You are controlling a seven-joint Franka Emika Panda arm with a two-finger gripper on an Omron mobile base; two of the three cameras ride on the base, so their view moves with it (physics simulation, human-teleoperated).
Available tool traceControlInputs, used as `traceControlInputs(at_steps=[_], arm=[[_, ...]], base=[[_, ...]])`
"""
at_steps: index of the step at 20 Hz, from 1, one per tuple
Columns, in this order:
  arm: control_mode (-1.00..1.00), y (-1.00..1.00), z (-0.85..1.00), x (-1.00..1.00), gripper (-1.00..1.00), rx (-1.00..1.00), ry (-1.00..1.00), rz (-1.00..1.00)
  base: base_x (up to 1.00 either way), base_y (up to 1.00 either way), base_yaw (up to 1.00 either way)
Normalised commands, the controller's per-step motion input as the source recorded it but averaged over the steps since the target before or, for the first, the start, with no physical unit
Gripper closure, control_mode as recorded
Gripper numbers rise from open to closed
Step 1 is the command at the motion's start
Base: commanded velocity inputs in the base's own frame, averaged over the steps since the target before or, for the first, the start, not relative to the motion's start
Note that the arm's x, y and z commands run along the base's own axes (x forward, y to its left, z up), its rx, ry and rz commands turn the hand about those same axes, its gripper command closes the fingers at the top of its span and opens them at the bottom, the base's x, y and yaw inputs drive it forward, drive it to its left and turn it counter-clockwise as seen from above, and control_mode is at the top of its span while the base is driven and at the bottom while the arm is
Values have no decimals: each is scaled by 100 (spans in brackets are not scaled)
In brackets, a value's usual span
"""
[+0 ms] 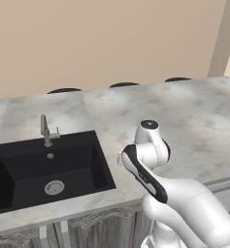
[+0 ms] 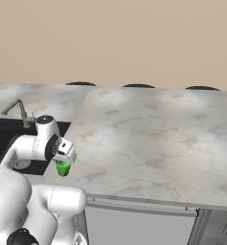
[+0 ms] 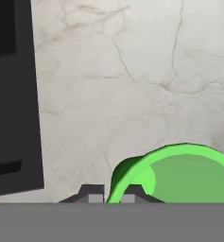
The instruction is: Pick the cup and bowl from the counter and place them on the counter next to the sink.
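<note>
My gripper [image 2: 63, 161] is shut on the rim of the small bright green cup [image 2: 62, 168], with one finger inside the rim and one outside. In the hand view the cup [image 3: 179, 175] sits at the lower right, its rim pinched between my fingertips [image 3: 93, 193]. It hangs low over the pale marbled counter [image 2: 148, 139], just right of the black sink [image 2: 2, 128]. I cannot tell whether its base touches the stone. From the left base view my arm hides most of it and only a green sliver of the cup [image 1: 152, 169] shows. The bowl is out of view.
The sink [image 1: 48, 167] has a slim silver faucet [image 1: 46, 131] behind it and a round drain [image 1: 54, 187]. Broad bare counter [image 1: 184, 116] stretches right of the basin. Three dark round seat tops [image 1: 64, 90] line its far edge. The counter's front edge runs close below the cup.
</note>
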Motion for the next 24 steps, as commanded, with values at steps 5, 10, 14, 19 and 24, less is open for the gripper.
traceControlInputs(at_steps=[5,10,14,19,24], arm=[[-100,0,-3,0,-100,0,0,0],[-100,0,-8,0,-100,2,0,0],[-100,0,-8,0,-100,2,0,0],[-100,0,4,0,-100,5,0,0],[-100,1,27,0,-100,10,0,0]], base=[[0,0,0],[0,0,0],[0,0,0],[0,0,0],[0,0,0]])
